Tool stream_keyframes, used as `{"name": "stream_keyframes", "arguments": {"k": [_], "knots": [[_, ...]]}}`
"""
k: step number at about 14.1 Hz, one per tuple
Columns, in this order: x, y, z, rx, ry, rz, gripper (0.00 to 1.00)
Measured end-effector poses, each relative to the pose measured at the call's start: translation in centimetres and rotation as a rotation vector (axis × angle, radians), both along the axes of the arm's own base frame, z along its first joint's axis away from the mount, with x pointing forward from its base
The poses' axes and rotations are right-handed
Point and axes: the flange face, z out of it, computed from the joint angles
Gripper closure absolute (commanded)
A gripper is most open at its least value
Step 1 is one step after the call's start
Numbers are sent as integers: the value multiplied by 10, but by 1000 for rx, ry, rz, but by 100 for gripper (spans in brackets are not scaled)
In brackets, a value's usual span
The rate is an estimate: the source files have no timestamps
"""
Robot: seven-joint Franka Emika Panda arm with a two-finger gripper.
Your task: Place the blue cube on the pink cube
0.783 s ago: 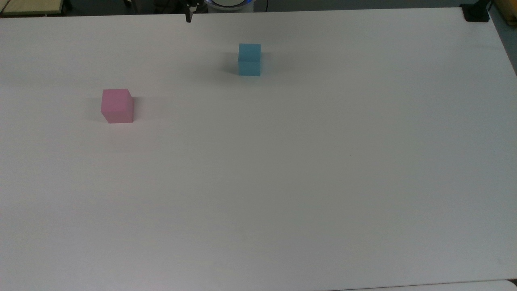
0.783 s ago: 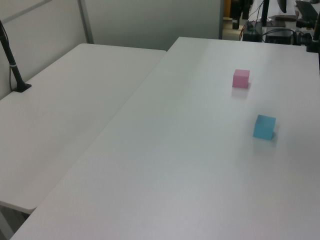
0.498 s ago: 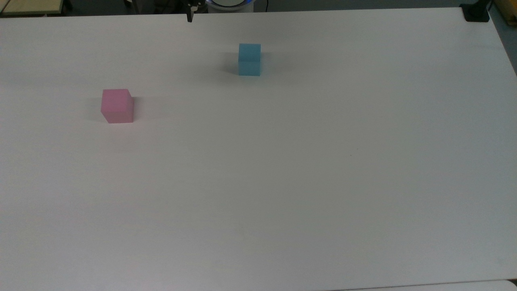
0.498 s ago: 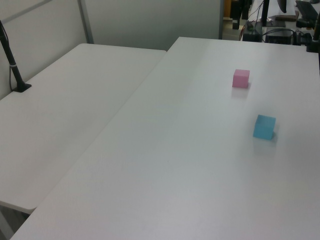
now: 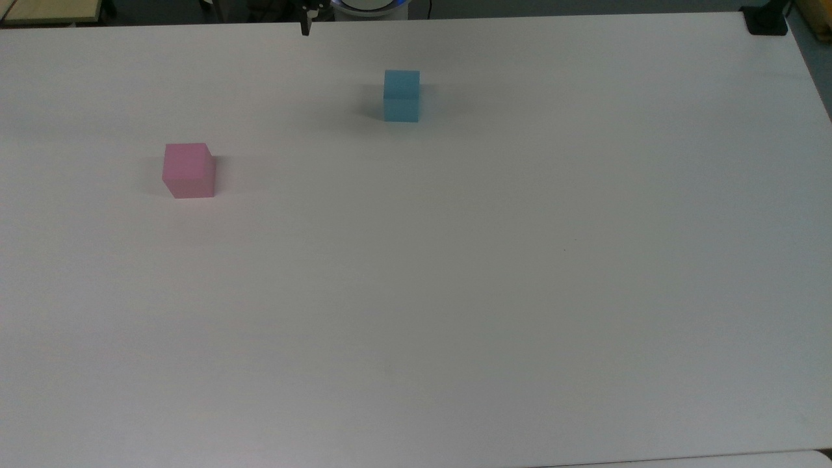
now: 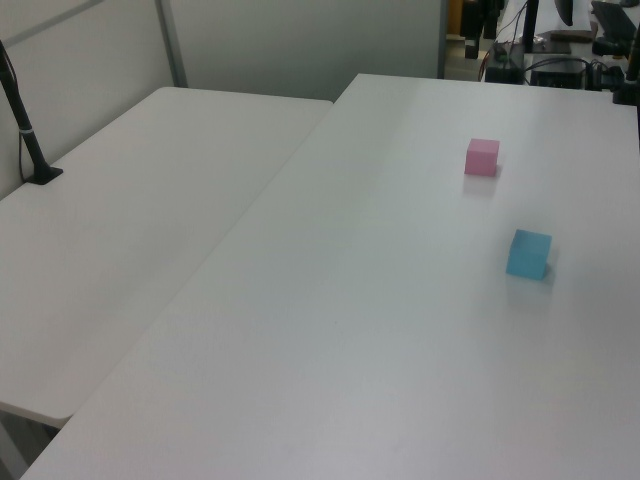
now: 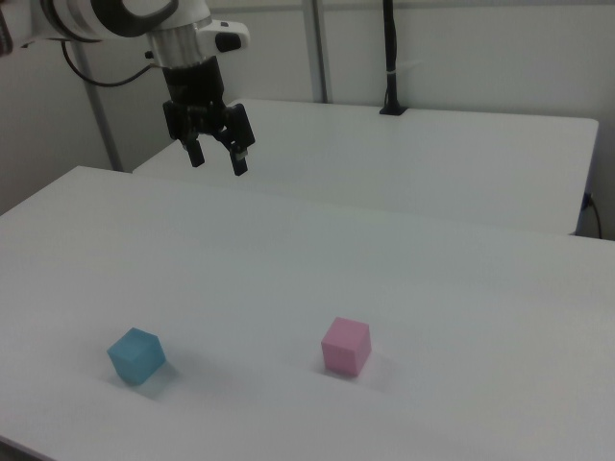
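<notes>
The blue cube (image 5: pixel 401 95) rests on the white table (image 5: pixel 455 260) near its far edge in the top view; it also shows in the left view (image 6: pixel 528 254) and the right view (image 7: pixel 135 355). The pink cube (image 5: pixel 188 170) sits apart from it, toward the top view's left, and appears as well in the left view (image 6: pixel 482 157) and the right view (image 7: pixel 346 346). My gripper (image 7: pixel 219 159) hangs open and empty high above the table, well behind both cubes in the right view. One fingertip (image 5: pixel 303 27) pokes in at the top view's upper edge.
A second white table (image 6: pixel 130 230) adjoins along the left view's left. A black pole (image 7: pixel 389 58) stands on it, with a black clamp (image 5: pixel 767 19) at the top view's far right corner. Equipment and cables (image 6: pixel 560 55) lie beyond the table's far end.
</notes>
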Motion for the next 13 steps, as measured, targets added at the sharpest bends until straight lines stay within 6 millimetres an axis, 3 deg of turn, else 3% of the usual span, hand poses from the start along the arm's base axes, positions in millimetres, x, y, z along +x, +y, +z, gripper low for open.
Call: {"name": "stream_keyframes", "arguments": {"k": [8,11,13], "knots": [[-2,7,-1,1,4,16,0],[-17,22,-2,5,14,43,0],[-37,35,1,9,17,67,0]]}}
